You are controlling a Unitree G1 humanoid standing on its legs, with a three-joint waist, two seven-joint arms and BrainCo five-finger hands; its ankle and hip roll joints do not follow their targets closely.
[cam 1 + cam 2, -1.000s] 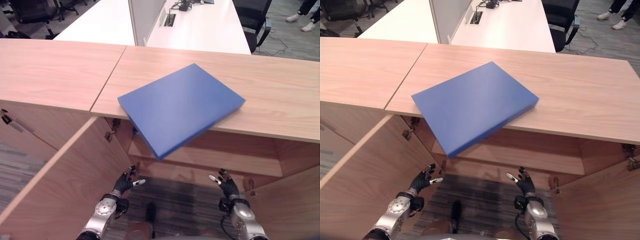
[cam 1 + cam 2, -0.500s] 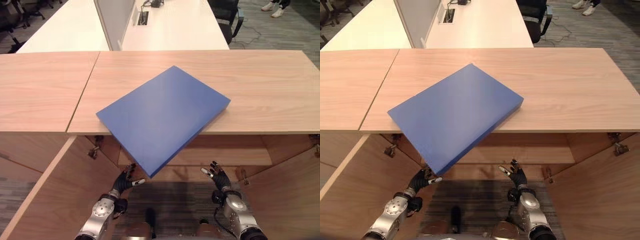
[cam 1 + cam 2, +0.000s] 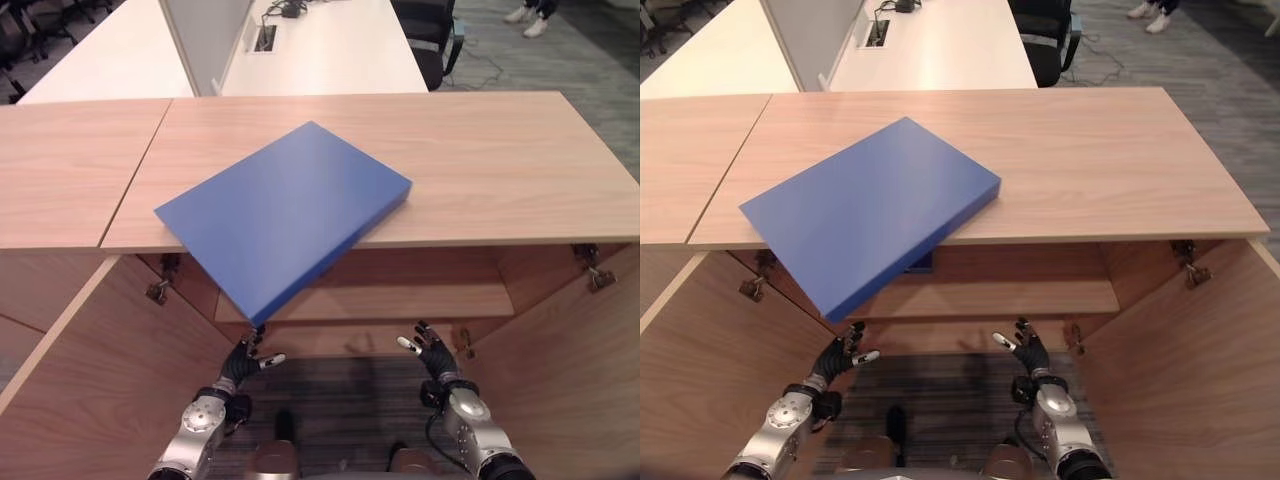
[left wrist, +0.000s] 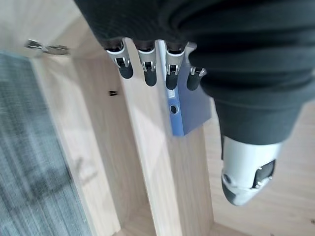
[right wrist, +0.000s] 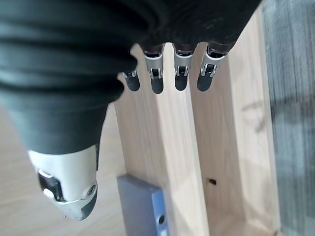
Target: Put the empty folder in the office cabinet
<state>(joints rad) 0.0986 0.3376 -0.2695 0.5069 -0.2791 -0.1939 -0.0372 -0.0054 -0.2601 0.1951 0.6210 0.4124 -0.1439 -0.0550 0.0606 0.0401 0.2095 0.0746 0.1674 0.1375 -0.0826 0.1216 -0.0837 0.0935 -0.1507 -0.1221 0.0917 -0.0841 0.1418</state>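
A blue folder (image 3: 285,205) lies flat and askew on the wooden cabinet top (image 3: 480,160), one corner jutting out over the front edge. Below it the office cabinet stands with both doors swung wide and a blue binder on the shelf (image 3: 400,300) inside. My left hand (image 3: 245,362) hangs low under the jutting corner, fingers straight, holding nothing. My right hand (image 3: 432,350) is level with it further right, also open and empty. Past the fingers (image 4: 147,69) in the left wrist view the binder's spine (image 4: 189,105) shows. The right wrist view shows it too, the binder (image 5: 142,209) beyond the right hand (image 5: 167,73).
The left door (image 3: 90,370) and the right door (image 3: 580,370) flank the opening. A second cabinet top (image 3: 70,160) adjoins on the left. White desks (image 3: 330,50), an office chair (image 3: 430,25) and a person's shoes (image 3: 525,20) lie behind.
The camera has swung, so the whole scene sits further left. The folder lies where it did on the top. Both hands stay low and open.
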